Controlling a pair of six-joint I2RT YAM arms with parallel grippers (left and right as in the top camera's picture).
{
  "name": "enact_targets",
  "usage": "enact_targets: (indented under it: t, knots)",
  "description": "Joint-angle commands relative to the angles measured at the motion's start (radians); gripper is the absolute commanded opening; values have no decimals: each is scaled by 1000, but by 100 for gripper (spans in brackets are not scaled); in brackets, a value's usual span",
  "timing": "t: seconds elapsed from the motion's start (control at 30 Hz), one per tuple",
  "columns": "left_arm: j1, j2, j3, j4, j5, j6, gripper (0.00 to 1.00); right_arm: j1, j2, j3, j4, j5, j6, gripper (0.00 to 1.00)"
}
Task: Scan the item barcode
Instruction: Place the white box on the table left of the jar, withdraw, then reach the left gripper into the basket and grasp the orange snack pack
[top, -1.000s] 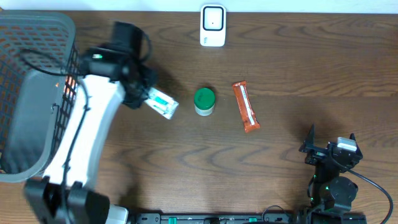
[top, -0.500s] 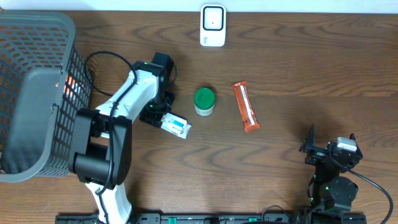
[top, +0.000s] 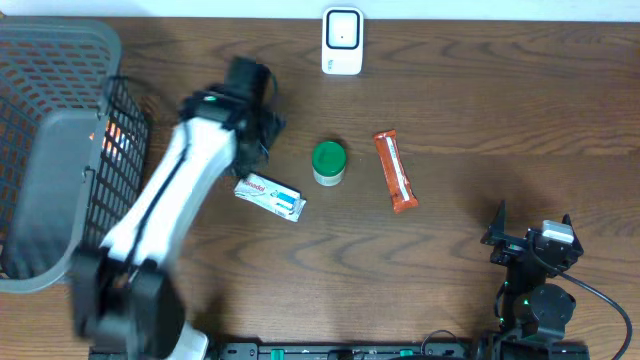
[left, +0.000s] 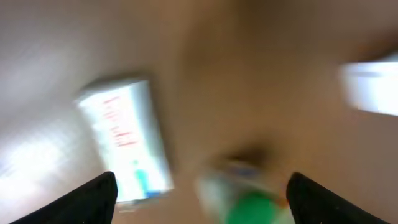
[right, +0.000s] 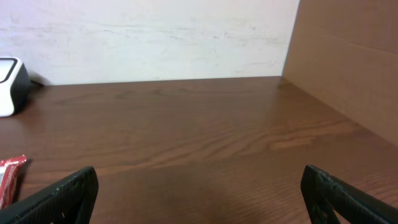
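A white medicine box lies flat on the table, left of a green-lidded jar. The white scanner stands at the far edge. My left gripper hovers just above and behind the box, open, with nothing between its fingers. Its wrist view is blurred by motion: the box shows at the left, the jar low in the middle, the scanner at the right, and the gripper is open. My right gripper rests open at the near right, also open in its own view.
A red snack bar lies right of the jar, and its end shows in the right wrist view. A grey mesh basket fills the left side. In the right wrist view the scanner stands far left.
The left gripper let go of the white box, which now lies on the table. Its jaws opened and the arm swung back up and left. The right arm stayed still.
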Motion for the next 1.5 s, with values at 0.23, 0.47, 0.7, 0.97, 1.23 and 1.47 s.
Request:
enact_targets:
  t: [0.23,0.47,0.7,0.97,1.23,1.47]
  knots:
    - [188,-515,124,329,-181,912,88,10,-3,-1,-3,2,-12,99]
    - [636,-465,123,294,-71,782,99,10,-3,-1,-3,2,-11,99]
    - [869,-209,123,206,142,574,99,10,-3,-1,-3,2,-11,99]
    - [830,50,123,155,90,603,99,10,-3,-1,-3,2,-11,99]
    - [771,200,123,204,103,762,99,10,-3,-1,-3,2,-12,99]
    - [747,260,123,265,100,711,99,10,-3,-1,-3,2,-11,99]
